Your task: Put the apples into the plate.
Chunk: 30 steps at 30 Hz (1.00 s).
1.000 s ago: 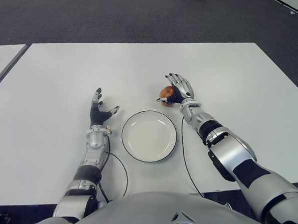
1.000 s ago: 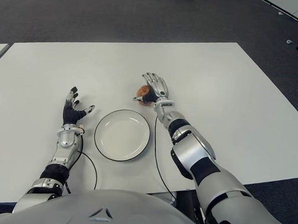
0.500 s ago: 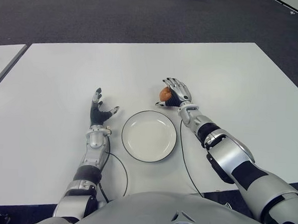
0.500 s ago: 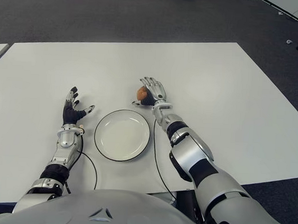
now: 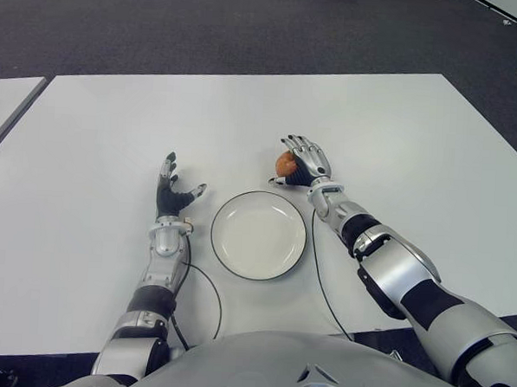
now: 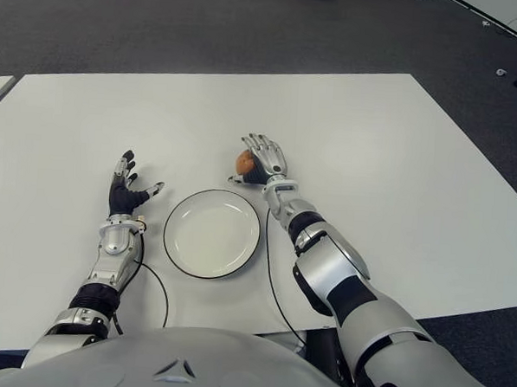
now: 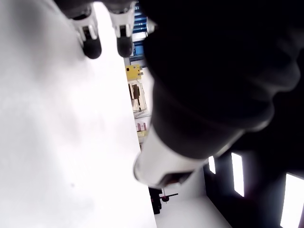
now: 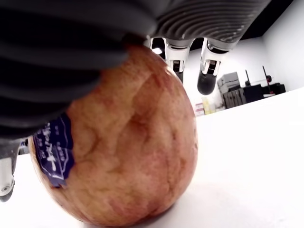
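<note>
My left hand (image 5: 170, 194) is just to the left of the plate (image 5: 258, 234) on the white bench (image 5: 97, 133), fingers spread loose, holding nothing. Plate's got nothing in it. Right hand (image 5: 305, 164) is just past the plate's far right rim, fingers spread open around the apple (image 8: 118, 156), which sits on the bench.

Both arms wear glossy silver shells over black joints. The left hand (image 5: 174, 192) and right hand (image 5: 309, 162) have black palms and silver-segmented fingers. Thin black cables trail from each forearm
</note>
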Each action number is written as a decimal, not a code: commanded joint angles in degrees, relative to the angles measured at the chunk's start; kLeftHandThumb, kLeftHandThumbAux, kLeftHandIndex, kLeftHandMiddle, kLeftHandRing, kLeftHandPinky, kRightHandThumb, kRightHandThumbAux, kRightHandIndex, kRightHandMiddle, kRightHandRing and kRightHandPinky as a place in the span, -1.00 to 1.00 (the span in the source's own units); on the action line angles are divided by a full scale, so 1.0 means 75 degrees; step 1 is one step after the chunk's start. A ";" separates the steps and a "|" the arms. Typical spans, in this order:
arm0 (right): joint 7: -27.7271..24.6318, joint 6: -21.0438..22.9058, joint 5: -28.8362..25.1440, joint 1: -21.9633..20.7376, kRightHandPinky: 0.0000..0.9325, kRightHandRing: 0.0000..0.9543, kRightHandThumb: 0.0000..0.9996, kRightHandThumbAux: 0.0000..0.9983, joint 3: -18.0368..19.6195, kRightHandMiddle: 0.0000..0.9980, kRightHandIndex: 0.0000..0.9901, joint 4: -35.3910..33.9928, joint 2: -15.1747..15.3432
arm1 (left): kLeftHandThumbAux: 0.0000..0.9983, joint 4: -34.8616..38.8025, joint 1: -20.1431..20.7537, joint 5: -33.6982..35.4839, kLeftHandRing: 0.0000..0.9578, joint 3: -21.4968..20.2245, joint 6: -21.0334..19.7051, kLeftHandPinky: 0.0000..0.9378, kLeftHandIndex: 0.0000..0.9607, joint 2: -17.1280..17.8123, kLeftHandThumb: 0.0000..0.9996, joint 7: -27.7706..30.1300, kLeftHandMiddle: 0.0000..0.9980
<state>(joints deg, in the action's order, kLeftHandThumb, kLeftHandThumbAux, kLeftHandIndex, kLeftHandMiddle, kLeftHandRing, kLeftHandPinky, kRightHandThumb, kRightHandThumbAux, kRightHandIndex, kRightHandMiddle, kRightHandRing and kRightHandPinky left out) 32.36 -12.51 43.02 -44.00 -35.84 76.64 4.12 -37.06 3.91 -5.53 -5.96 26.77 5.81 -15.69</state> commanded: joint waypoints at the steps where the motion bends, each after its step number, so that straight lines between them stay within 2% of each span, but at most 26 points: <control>1: -0.0141 0.0016 0.0111 0.0282 -1.00 -1.00 -0.98 -0.03 -0.0120 -1.00 -1.00 0.0131 -0.0120 | 0.07 -0.0189 -0.0152 0.0039 -1.00 0.0002 -0.0215 -0.95 -1.00 -0.0118 -0.78 0.0045 -1.00; 22: -0.0234 0.0212 0.0184 0.0358 -1.00 -1.00 -1.00 -0.03 -0.0379 -1.00 -1.00 0.0194 -0.0216 | 0.07 -0.0340 -0.0137 0.0006 -1.00 -0.0007 -0.0033 -0.93 -1.00 -0.0083 -0.78 0.0037 -1.00; 28: -0.0229 0.0207 0.0132 0.0434 -0.64 -0.91 -0.93 0.03 -0.0348 -0.96 -1.00 0.0225 -0.0148 | 0.07 -0.0393 -0.0139 0.0033 -1.00 -0.0026 -0.0045 -0.95 -1.00 -0.0042 -0.77 0.0092 -1.00; 30: -0.0242 0.0176 0.0095 0.0482 -0.38 -0.71 -0.69 0.11 -0.0308 -0.86 -0.97 0.0250 -0.0101 | 0.08 -0.0430 -0.0128 0.0043 -1.00 -0.0029 -0.0047 -0.96 -1.00 -0.0037 -0.76 0.0108 -1.00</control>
<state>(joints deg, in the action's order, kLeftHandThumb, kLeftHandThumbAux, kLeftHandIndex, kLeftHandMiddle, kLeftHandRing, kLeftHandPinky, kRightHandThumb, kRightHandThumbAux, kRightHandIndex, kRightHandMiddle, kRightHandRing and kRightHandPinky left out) 32.55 -11.43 43.11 -43.78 -37.76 76.74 3.40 -38.04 4.07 -5.54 -6.09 28.01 5.79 -15.69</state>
